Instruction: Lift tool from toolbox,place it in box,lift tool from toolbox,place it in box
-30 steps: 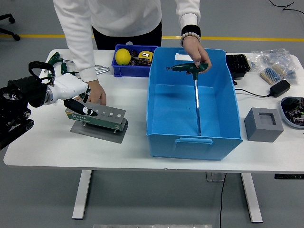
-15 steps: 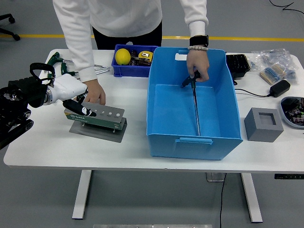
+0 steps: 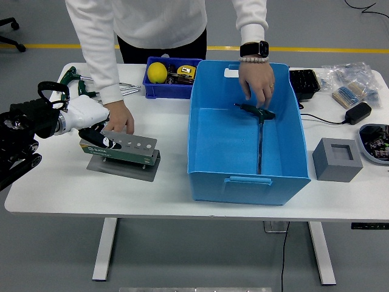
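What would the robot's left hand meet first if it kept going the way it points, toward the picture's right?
The left hand already lies on the green tool holder; beyond that, probably the blue box.

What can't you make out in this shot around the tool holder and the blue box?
- Left hand, head view: its fingers lie over the tool holder, so contact is unclear.
- Person's hand: partly behind the robot's hand.
- T-handle tool in the blue box: the other hand covers the handle end; grip unclear.
- Right hand: outside the frame.
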Robot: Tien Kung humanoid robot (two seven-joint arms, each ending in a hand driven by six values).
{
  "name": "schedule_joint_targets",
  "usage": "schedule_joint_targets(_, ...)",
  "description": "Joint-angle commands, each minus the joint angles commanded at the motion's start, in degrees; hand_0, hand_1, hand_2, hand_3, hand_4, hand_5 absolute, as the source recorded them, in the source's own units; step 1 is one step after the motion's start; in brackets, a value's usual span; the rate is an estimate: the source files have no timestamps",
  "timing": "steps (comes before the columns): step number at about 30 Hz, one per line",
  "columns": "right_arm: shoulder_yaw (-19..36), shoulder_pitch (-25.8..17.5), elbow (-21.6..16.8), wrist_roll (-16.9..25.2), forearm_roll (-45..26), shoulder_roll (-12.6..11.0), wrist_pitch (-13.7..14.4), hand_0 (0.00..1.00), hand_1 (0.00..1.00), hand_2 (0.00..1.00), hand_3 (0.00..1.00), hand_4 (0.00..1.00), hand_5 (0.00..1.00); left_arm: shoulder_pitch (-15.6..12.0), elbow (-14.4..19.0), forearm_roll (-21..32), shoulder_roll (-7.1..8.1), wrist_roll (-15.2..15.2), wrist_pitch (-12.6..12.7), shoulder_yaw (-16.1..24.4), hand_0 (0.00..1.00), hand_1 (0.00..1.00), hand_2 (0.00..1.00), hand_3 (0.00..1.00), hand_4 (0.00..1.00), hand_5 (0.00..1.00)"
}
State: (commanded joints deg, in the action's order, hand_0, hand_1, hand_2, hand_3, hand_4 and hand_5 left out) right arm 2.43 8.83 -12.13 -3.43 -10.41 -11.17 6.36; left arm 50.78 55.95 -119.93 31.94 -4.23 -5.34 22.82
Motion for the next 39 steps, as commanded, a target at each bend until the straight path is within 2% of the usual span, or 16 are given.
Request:
schedule_joint_targets(1, 0.02, 0.01, 0.0, 0.0, 0.03, 0.0, 0.0, 0.768, 0.754, 0.795, 0.653, 0.878, 0.764, 0.05, 0.0, 0.09, 0.01, -0.21, 0.24, 0.0, 0.648, 0.327, 0.28, 0.244, 0.935, 0.998)
schedule_joint_targets(2, 0.02, 0.01, 0.0, 0.0, 0.03, -0.01, 0.01, 0.767, 0.752, 0.794, 0.652, 0.878, 0.764, 0.09, 0.02, 0.13, 0.02, -0.36, 0.4, 0.01, 0.603, 0.251, 0.213, 0.162, 0.934, 0.998)
schedule_joint_targets(7, -0.01, -0.01, 0.01, -0.02, 0.04, -0.04, 0.01, 0.767, 0.752, 0.794, 0.652, 0.878, 0.764, 0.21, -0.02, 0.23, 0.01, -1.32, 1.59, 0.07, 0.603, 0.251, 0.213, 0.162, 0.934, 0.998)
schedule_joint_targets(8, -0.02, -0.01, 0.01, -0.02, 0.0, -0.03, 0.02, 0.767, 0.753, 0.794, 0.651, 0.878, 0.764, 0.24, -0.09, 0.24, 0.0, -1.54, 1.83, 0.07, 0.517, 0.175, 0.161, 0.12, 0.929, 0.996)
schedule_joint_targets(13, 0.07, -0.02, 0.01, -0.03, 0.01, -0.02, 0.03, 0.767, 0.753, 0.794, 0.651, 0.878, 0.764, 0.28, -0.58, 0.14, -0.05, -2.84, 3.28, 0.12, 0.517, 0.175, 0.161, 0.12, 0.929, 0.996)
schedule_joint_targets(14, 0.06, -0.01, 0.01, -0.03, 0.02, -0.02, 0.02, 0.767, 0.753, 0.793, 0.652, 0.878, 0.764, 0.29, -0.68, 0.07, -0.06, -3.14, 3.65, 0.13, 0.418, 0.115, 0.113, 0.074, 0.912, 0.837)
schedule_joint_targets(19, 0.13, 0.0, 0.02, -0.01, 0.06, -0.04, 0.04, 0.767, 0.753, 0.793, 0.652, 0.878, 0.764, 0.22, -0.97, 0.0, -0.02, -4.71, 6.48, 0.49, 0.418, 0.115, 0.113, 0.074, 0.912, 0.837)
schedule_joint_targets(20, 0.15, 0.01, 0.02, -0.01, 0.08, -0.04, 0.04, 0.767, 0.753, 0.793, 0.651, 0.878, 0.764, 0.18, -1.0, 0.04, -0.01, -5.02, 7.11, 0.67, 0.378, 0.079, 0.086, 0.054, 0.915, 0.675)
schedule_joint_targets(25, 0.15, 0.0, 0.02, -0.01, 0.09, -0.05, 0.04, 0.767, 0.753, 0.793, 0.651, 0.878, 0.764, -0.05, -1.17, -0.19, -0.05, -6.79, 11.35, 1.68, 0.378, 0.079, 0.086, 0.054, 0.915, 0.675)
schedule_joint_targets(26, 0.11, 0.01, 0.02, -0.01, 0.06, -0.04, 0.04, 0.768, 0.753, 0.793, 0.65, 0.878, 0.764, -0.09, -1.21, -0.32, -0.07, -7.09, 12.17, 1.93, 0.317, 0.023, 0.059, 0.045, 0.875, 0.355)
schedule_joint_targets(31, 0.05, -0.03, 0.02, -0.02, -0.01, -0.03, 0.03, 0.768, 0.753, 0.793, 0.65, 0.878, 0.764, -0.56, -1.22, 0.22, -0.09, -8.76, 15.02, 4.4, 0.317, 0.023, 0.059, 0.045, 0.875, 0.355)
schedule_joint_targets(32, 0.05, -0.04, 0.02, -0.02, 0.0, -0.03, 0.03, 0.767, 0.753, 0.793, 0.65, 0.878, 0.765, -0.69, -1.09, 0.23, -0.1, -9.03, 15.3, 5.14, 0.288, 0.002, 0.048, 0.046, 0.799, 0.269)
schedule_joint_targets(34, 0.02, -0.1, 0.02, -0.01, -0.06, 0.02, 0.06, 0.767, 0.753, 0.793, 0.65, 0.878, 0.765, -0.91, -0.5, -0.4, -0.1, -9.45, 15.95, 6.63, 0.288, 0.002, 0.048, 0.046, 0.799, 0.269)
schedule_joint_targets(37, -0.05, -0.23, 0.05, 0.02, -0.21, 0.1, 0.08, 0.767, 0.753, 0.793, 0.65, 0.878, 0.765, -1.04, 1.49, -0.97, 0.05, -9.78, 16.41, 8.56, 0.288, 0.002, 0.048, 0.046, 0.799, 0.269)
schedule_joint_targets(38, -0.08, -0.24, 0.05, 0.02, -0.23, 0.12, 0.09, 0.767, 0.752, 0.793, 0.65, 0.877, 0.766, -1.05, 2.14, -1.13, 0.12, -9.78, 16.51, 8.99, 0.229, 0.002, 0.033, 0.045, 0.756, 0.231)
schedule_joint_targets(39, -0.11, -0.26, 0.05, 0.01, -0.23, 0.13, 0.09, 0.767, 0.752, 0.793, 0.65, 0.877, 0.766, -1.04, 3.07, -1.23, 0.23, -9.8, 16.62, 9.57, 0.229, 0.002, 0.033, 0.045, 0.756, 0.231)
